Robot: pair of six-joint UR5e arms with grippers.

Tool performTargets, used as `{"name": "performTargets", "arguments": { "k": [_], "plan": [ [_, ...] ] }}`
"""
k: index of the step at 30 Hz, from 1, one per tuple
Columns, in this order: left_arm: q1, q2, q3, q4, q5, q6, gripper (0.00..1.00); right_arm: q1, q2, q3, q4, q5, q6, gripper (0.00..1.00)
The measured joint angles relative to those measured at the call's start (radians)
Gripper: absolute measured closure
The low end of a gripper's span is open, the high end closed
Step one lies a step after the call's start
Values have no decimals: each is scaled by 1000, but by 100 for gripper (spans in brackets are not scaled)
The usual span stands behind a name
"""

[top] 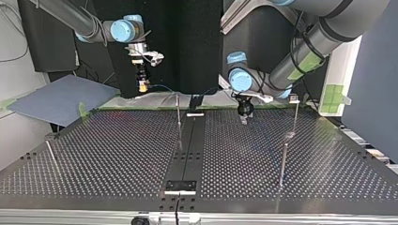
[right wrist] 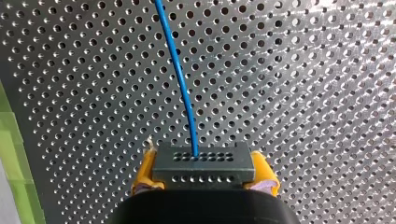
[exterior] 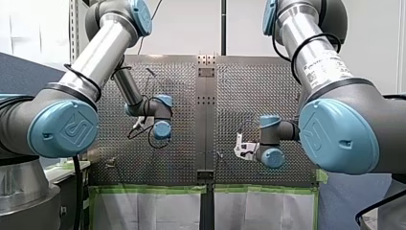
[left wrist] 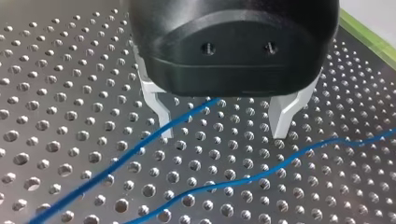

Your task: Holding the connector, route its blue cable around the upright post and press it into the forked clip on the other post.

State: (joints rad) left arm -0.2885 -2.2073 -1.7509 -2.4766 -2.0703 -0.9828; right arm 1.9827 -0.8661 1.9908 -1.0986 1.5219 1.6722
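Right wrist view: my right gripper [right wrist: 203, 173] is clenched on the dark connector [right wrist: 203, 162], with yellow pads [right wrist: 263, 170] on either side. The blue cable [right wrist: 180, 74] leaves the connector's face and runs off ahead over the perforated table [right wrist: 303, 70]. Left wrist view: my left gripper [left wrist: 222, 133] stands released, its metal fingers [left wrist: 282, 116] well apart and low over the table. One run of cable passes up between them and seems to touch the tip of the finger at the view's left, and a second run lies across the holes ahead of them. Top view: the connector is held above the table's far edge at the view's left. A thin upright post [top: 178, 115] stands near the middle strip, and a second post [top: 295, 112] at the view's right carries a small pale head. I take that head for the forked clip, but it is too small to confirm. The left gripper hangs low between the two posts. Front view: both wrists are over the table, well apart, and the cable hardly shows. Judgement: the routing is not yet done. Risks: the slack could loop or catch on a finger. If the left fingers close off-centre, the cable could slip out. Hauling taut from the connector end could strain the wire at its socket or bend the thin post. A high approach could let the cable ride over the post top or miss the fork.
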Motion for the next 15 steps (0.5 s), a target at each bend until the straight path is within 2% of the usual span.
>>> {"name": "performTargets", "arguments": {
  "k": [10,15],
  "plan": [
    [1,-4,-1,-9,27,-22,0,1,0,0,0,0,0,100],
    [2,-29,1,-10,15,-16,0,3,0,1,1,0,0,100]
  ]
}}
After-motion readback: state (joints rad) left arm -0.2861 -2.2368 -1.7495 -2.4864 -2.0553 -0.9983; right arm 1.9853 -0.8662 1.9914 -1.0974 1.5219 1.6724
